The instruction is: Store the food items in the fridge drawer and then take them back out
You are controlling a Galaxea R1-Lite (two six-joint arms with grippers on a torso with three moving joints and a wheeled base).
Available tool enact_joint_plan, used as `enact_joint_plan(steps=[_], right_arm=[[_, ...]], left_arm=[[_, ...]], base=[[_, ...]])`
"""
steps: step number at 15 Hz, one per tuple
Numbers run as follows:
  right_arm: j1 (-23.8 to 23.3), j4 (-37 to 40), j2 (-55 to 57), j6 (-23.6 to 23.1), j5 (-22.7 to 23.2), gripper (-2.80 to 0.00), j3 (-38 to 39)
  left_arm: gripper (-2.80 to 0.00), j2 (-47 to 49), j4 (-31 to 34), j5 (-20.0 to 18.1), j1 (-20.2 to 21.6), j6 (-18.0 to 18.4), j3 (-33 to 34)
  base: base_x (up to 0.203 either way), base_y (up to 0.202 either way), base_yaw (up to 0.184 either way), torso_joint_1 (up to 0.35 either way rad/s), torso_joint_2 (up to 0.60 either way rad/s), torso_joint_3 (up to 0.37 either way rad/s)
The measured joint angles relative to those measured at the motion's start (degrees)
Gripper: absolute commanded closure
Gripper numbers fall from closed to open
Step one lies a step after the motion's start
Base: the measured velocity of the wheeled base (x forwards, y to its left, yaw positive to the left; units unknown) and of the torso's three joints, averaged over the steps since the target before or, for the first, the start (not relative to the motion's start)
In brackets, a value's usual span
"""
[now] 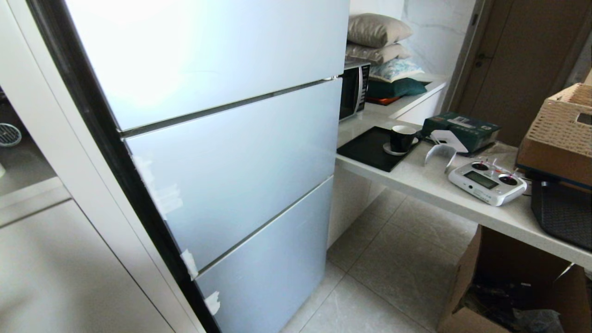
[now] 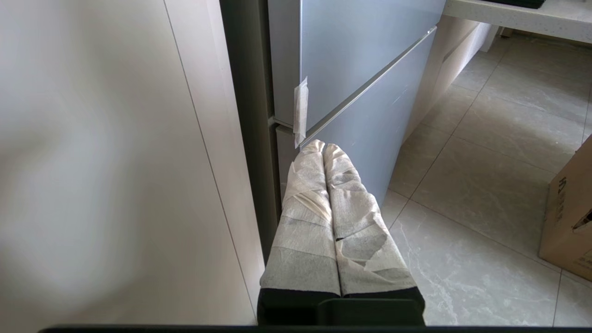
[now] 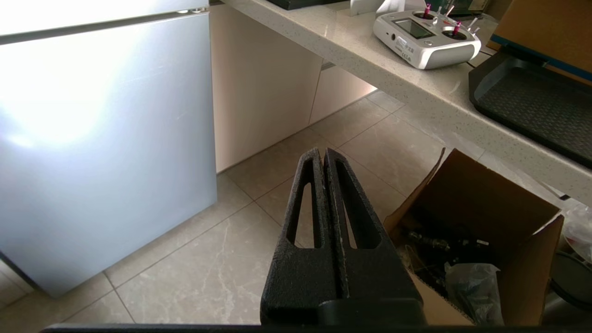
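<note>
The fridge is standing closed, its pale blue-grey panels filling the middle of the head view, with strips of white tape sticking along its left edge. The fridge drawer and the food items are not showing in any view. To the right, the desk is carrying a wicker-topped box, a black tray with a dark cup, and a white remote controller. An open cardboard box is sitting on the floor beneath the desk. The left tool, wrapped in pale tape, is hanging clenched and empty near the fridge's lower seam. The right tool is hanging clenched and empty above the floor tiles.
</note>
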Motion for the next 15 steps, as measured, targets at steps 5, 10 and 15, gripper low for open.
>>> enact_joint_plan(steps=[5, 10, 15], right_arm=[[0.0, 0.0, 0.0, 1.3, -0.2, 0.00, 0.0], [0.0, -0.1, 0.0, 3.4, -0.3, 0.00, 0.0], [0.0, -0.1, 0.0, 6.2, -0.6, 0.00, -0.1]], left_arm=[[0.00, 0.0, -0.2, 0.1, 0.0, -0.2, 0.0], [0.00, 6.7, -1.1, -1.3, -0.4, -8.8, -10.8], [0.00, 35.4, -15.4, -0.5, -2.1, -29.4, -16.1]], base=[[0.000, 0.000, 0.000, 0.000, 0.00, 0.000], [0.000, 0.000, 0.000, 0.000, 0.00, 0.000], [0.000, 0.000, 0.000, 0.000, 0.00, 0.000]])
